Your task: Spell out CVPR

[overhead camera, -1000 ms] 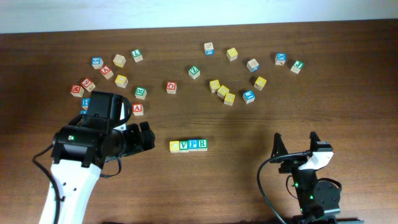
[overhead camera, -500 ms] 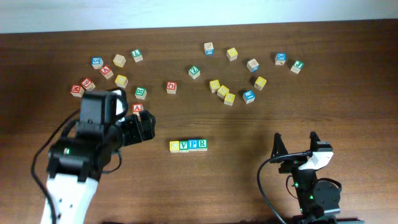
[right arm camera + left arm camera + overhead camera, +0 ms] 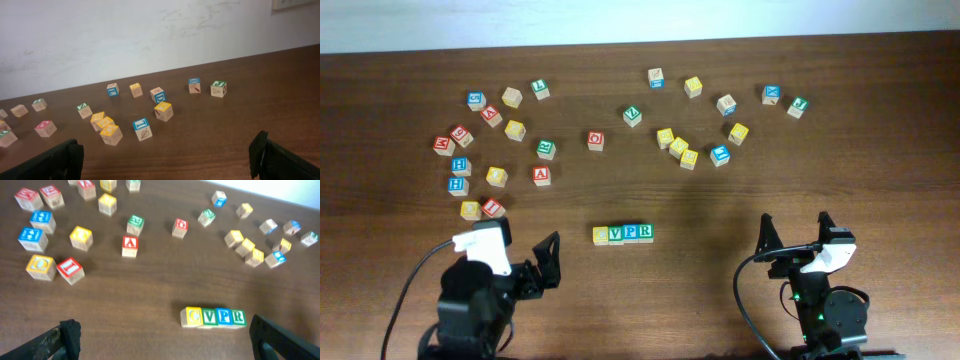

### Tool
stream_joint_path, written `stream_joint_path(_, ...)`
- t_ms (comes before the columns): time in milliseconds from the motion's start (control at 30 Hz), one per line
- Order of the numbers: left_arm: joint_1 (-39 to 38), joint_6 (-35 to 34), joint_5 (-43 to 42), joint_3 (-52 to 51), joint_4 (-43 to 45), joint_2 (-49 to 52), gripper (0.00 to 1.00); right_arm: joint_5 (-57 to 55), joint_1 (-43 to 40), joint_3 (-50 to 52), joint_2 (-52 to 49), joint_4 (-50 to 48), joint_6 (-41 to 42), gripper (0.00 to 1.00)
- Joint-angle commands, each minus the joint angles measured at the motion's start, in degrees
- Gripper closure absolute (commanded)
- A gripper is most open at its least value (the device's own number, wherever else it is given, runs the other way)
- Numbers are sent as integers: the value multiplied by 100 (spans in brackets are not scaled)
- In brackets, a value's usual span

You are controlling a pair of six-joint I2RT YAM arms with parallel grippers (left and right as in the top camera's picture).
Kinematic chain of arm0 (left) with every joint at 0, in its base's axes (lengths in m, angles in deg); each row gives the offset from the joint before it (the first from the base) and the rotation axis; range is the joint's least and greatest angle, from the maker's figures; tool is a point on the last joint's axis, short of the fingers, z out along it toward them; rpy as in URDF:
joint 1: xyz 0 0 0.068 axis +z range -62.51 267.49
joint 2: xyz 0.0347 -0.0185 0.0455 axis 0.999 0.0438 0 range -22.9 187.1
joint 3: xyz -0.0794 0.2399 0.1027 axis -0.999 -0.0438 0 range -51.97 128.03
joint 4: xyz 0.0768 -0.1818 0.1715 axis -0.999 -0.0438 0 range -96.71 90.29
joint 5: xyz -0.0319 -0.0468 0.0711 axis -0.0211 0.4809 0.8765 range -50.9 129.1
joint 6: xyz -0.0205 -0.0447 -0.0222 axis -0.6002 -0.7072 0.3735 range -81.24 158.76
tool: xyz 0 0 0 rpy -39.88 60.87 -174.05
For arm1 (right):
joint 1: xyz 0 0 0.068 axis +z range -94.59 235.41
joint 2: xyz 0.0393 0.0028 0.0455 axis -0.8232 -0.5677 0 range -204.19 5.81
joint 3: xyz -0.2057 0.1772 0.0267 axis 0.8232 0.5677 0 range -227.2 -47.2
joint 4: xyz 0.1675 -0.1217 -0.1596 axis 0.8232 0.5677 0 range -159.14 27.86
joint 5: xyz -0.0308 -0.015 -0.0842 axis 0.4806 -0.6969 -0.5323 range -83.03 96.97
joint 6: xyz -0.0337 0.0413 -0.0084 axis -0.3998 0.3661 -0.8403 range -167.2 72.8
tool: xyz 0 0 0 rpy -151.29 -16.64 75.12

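A row of letter blocks reading C, V, P, R (image 3: 622,234) lies on the table's middle front. It also shows in the left wrist view (image 3: 214,317), with a yellow C, a green V, a blue P and a green R touching side by side. My left gripper (image 3: 520,262) is open and empty at the front left, pulled back from the row. My right gripper (image 3: 792,236) is open and empty at the front right. In both wrist views the fingers sit wide apart.
Loose letter blocks lie scattered across the back: a left group (image 3: 496,177) with a red A block (image 3: 541,175), a red block (image 3: 595,140) at mid-back, and a right group (image 3: 689,157). The table's front edge is near both arms.
My left arm has drawn back toward the front left corner, uncovering several blocks on the left. The CVPR row and the right arm have not moved.
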Motion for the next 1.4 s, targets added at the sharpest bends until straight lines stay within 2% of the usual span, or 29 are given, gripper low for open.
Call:
stream_joint_path(0, -2, 160, 212, -376, 94, -533, 1, -7, -33, 31, 48, 46, -63, 2)
stream_joint_path(167, 0, 518, 210, -890, 481, -968, 1, -7, -33, 31, 48, 46, -61, 2)
stream_joint_path(300, 20, 1298, 210, -1193, 846, -1685, 1, -7, -33, 31, 48, 46, -61, 2)
stream_joint_path(500, 452, 1281, 166, -1617, 1189, -2122, 1, -7, -33, 31, 48, 46, -63, 2)
stream_joint_path(800, 800, 909, 162, -2736, 3141, -2538, 1, -7, -33, 31, 48, 46, -63, 1)
stream_joint_path(1000, 1080, 809, 160, -3346, 3919, -2540, 1, -7, -33, 31, 48, 46, -63, 1)
stream_joint_path(1200, 1228, 885, 162, -3405, 3729, -2540, 1, -7, -33, 31, 48, 46, -61, 2)
stream_joint_path(1300, 1231, 1528, 33, -3405, 3716, -2540, 1, -7, -33, 31, 48, 46, -63, 2)
stream_joint_path(1367, 1237, 1635, 66, -3405, 3716, -2540, 1, -7, -33, 31, 48, 46, -61, 2)
